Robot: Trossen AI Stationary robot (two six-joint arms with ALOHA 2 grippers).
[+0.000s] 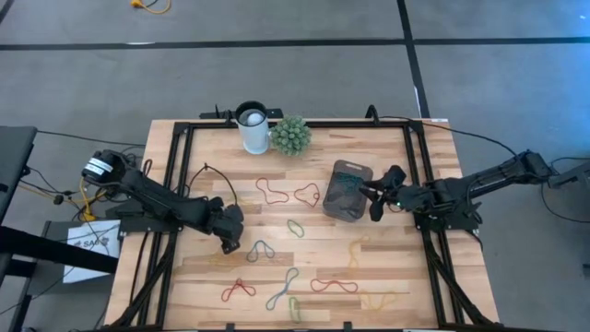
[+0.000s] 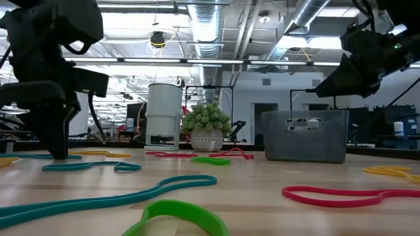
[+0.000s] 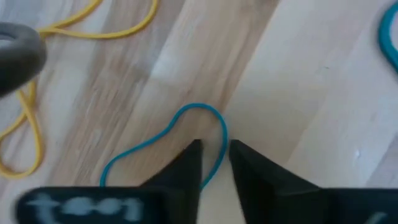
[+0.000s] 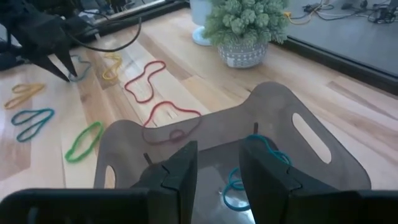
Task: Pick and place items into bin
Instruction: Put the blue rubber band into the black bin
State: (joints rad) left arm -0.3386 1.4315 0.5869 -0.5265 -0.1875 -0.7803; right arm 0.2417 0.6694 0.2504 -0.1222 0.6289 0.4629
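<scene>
The left gripper is being lowered onto the table, fingers narrowed around a teal band near the mid-left. The right gripper, fingers apart, is being held over the bin; its contents are partly hidden

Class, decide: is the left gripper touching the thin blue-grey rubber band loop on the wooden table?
Touching. The left wrist view shows the blue-grey rubber band running between the left gripper's narrowed fingertips, against one tip.
</scene>
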